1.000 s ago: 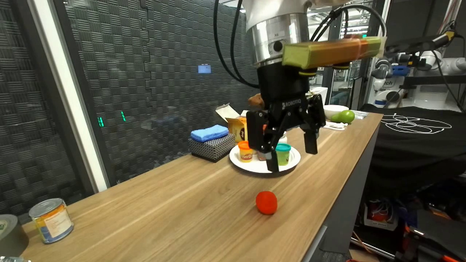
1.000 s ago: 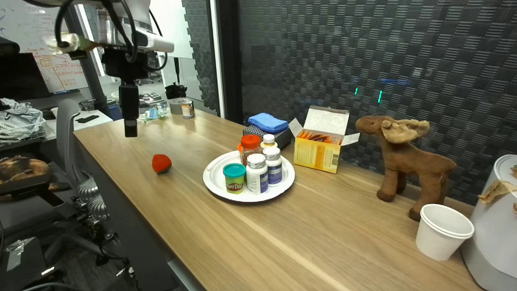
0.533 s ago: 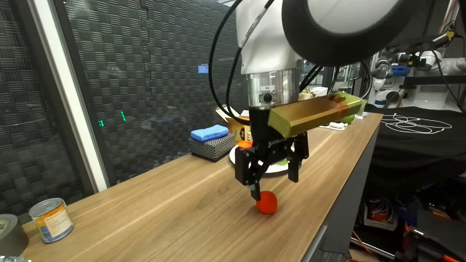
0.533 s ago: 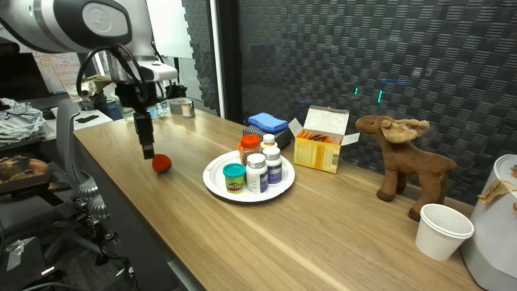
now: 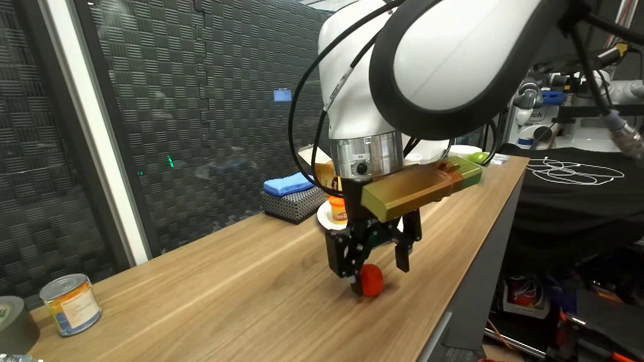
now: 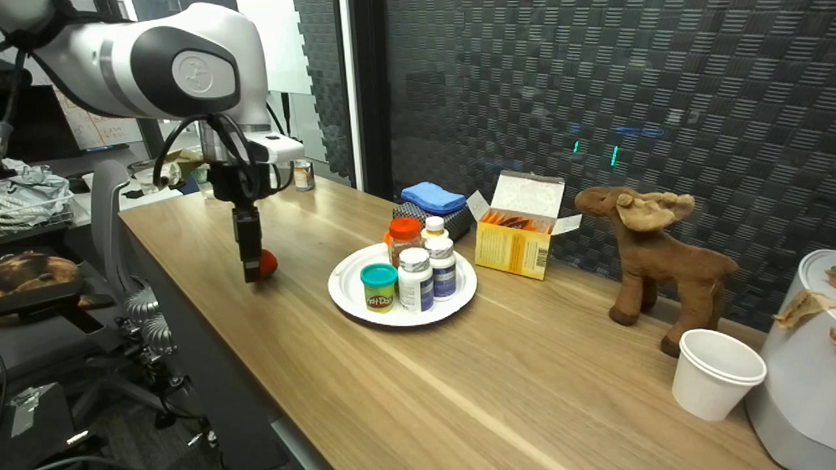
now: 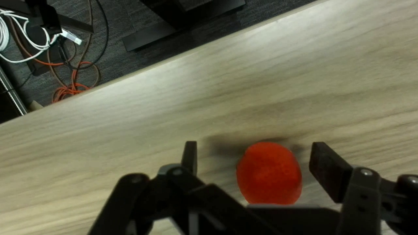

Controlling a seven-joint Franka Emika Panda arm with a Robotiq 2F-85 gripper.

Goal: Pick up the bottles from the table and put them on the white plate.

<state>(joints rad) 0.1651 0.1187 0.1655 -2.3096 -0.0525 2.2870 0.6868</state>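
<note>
Bottles [image 6: 416,288] upright on white plate [image 6: 346,285], well apart from pincer [image 7: 254,151]; pincer low over desk [image 6: 522,391], jaws spread wide, red round thing [image 7: 269,174] between them on desk, gaps visible either side in wrist view; teal-lidded tub [image 6: 379,288] sharing plate, near bottles

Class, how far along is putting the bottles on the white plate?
Looks done: at least two white bottles stand on the white plate.
In hand: the open gripper straddles a red round object, gripping nothing yet.
Left: probably gripping it and setting it on the plate, though it hardly resembles a bottle.
</note>
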